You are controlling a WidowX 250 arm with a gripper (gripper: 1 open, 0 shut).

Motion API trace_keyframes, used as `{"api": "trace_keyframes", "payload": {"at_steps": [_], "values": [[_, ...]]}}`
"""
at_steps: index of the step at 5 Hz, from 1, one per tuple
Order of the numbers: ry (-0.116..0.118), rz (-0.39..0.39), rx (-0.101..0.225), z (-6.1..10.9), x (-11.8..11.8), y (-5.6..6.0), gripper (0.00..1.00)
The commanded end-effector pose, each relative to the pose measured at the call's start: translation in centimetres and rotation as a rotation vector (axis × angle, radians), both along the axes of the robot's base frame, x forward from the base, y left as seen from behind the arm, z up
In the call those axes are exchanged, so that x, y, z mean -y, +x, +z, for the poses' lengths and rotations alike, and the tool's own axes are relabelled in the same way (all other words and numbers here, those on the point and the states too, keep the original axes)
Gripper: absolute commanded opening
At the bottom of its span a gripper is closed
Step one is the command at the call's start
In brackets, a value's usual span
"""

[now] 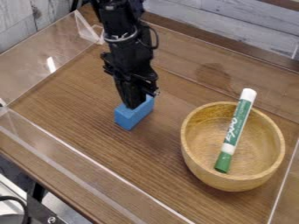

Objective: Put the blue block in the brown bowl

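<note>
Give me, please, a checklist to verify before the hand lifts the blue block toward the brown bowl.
1. Hand closed on the blue block: not ok, the fingers are together above it.
2. Grip centred on the block: cannot tell, the fingers hide that end.
3. Block off the table: not ok, it rests on the wood.
4. Brown bowl upright, to the right of the block: ok.
5. Bowl free inside: not ok, a green-and-white marker lies in it, leaning on the far rim.
6. Table between block and bowl bare: ok.
</note>
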State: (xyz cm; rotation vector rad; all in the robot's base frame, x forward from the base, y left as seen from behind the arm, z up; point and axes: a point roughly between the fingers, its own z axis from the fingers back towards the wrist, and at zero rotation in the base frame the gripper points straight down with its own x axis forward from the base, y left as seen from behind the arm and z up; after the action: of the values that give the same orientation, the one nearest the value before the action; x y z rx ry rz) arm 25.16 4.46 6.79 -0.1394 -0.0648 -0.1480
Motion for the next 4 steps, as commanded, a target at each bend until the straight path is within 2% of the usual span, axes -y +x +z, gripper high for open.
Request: {"api": "trace_keyframes", "payload": {"at_steps": [1,4], "values": [[0.017,0.009,0.061,1.81,-0.75,1.03,0.00],[0.015,0.004,0.070,2.26,-1.21,1.31,0.00]]}}
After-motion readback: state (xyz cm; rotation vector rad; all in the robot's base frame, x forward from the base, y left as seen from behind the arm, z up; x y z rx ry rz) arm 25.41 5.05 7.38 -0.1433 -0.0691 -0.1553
